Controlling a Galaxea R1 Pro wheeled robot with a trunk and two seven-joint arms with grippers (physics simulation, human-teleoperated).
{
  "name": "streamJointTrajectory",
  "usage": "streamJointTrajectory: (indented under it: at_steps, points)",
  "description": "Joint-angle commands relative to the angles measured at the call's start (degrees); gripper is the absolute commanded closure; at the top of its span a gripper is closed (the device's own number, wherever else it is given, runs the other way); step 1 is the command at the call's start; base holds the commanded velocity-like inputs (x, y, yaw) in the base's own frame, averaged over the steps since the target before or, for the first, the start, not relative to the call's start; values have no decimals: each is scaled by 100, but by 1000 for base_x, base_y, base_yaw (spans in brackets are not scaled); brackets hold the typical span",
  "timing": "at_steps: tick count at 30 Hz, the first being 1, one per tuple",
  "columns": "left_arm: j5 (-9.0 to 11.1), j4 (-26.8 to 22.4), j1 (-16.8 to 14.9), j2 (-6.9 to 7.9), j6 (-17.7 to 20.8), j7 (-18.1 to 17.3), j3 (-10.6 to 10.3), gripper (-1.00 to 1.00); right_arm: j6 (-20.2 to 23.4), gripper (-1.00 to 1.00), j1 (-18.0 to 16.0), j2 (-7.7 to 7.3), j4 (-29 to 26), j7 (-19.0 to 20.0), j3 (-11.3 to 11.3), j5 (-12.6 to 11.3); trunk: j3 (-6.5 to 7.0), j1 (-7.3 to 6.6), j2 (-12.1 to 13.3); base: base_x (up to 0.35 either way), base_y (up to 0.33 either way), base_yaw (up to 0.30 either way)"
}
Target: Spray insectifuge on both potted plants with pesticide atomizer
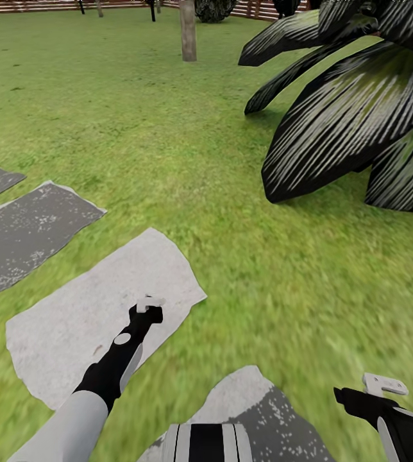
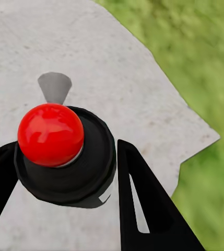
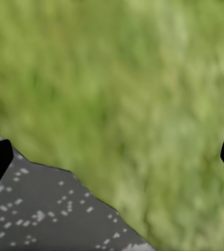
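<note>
The pesticide atomizer [image 2: 85, 172] appears end-on in the left wrist view as a dark round body with a glossy red cap [image 2: 50, 134]. It sits between the two black fingers [image 2: 143, 209] of my left gripper [image 2: 65, 151], which touch it on both sides. In the head view my left gripper [image 1: 147, 307] hangs over a pale stepping stone [image 1: 91, 314], and the bottle is hidden under the hand. My right gripper [image 1: 376, 388] is low at the right, over grass beside a dark stone. Its fingers stand wide apart in the right wrist view [image 3: 112, 157] with nothing between them. The potted plants are out of view.
A big dark striped-leaf agave [image 1: 354, 109] spreads over the lawn at the right. Grey stepping stones [image 1: 27, 231] run along the left and one lies at my base [image 1: 264, 417]. A grey post [image 1: 188, 29] and a brown fence [image 1: 52, 5] stand far ahead across open grass.
</note>
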Motion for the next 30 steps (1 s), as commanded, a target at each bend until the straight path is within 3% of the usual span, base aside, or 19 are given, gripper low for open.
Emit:
streamJointTrajectory:
  at_steps: [1, 23, 30]
  points:
    - [4, 3, -2, 1, -17, 2, -5, 100, 28, -100, -2, 1, -6, 9, -1, 7, 6, -1, -1, 0, 0, 0]
    - [4, 3, 5, 1, -22, 2, 2, 100, 28, -100, -2, 8, -6, 9, 8, 7, 208, -1, -1, 0, 0, 0]
    - [4, -5, 23, 1, -26, 2, 3, 100, 28, -100, -2, 8, -6, 9, 8, 7, 273, -1, -1, 139, 193, 0]
